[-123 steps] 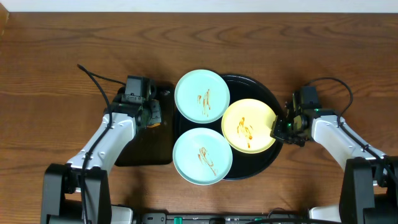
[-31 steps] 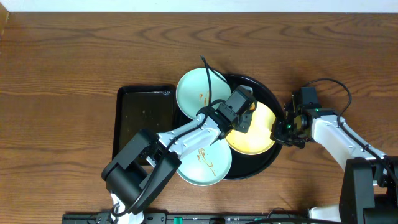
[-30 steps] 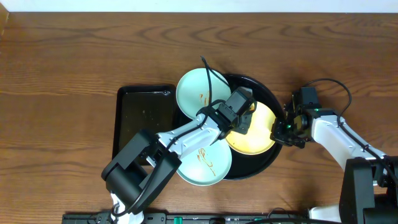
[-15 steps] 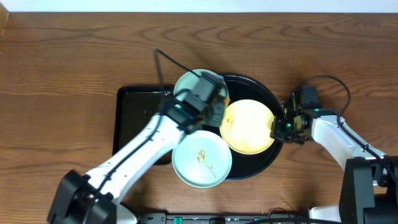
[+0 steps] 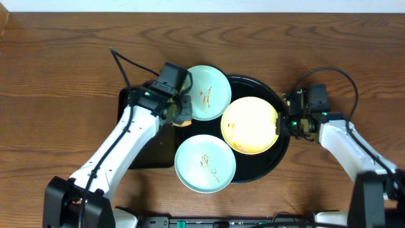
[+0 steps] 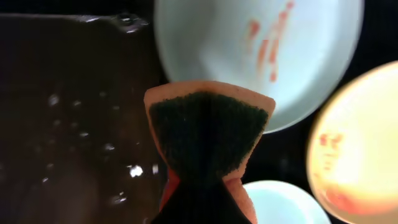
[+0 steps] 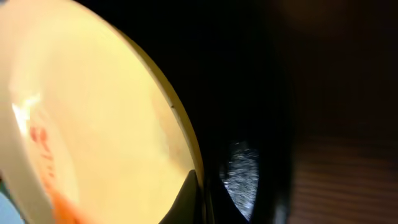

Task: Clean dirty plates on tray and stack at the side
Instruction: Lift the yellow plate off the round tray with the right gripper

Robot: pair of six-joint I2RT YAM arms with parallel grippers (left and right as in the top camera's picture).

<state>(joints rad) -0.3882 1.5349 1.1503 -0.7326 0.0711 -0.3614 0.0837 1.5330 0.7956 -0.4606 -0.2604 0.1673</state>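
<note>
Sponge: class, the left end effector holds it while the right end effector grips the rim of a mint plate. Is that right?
Not quite. The right end effector grips the rim of the yellow plate, not a mint one, as the overhead view shows. The left end effector does hold the sponge.

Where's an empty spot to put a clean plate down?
Bare table lies beyond the round tray, at the far edge, and left of the rectangular tray. The middle is crowded: yellow plate, upper mint plate, lower mint plate, left hand with sponge, right hand.
</note>
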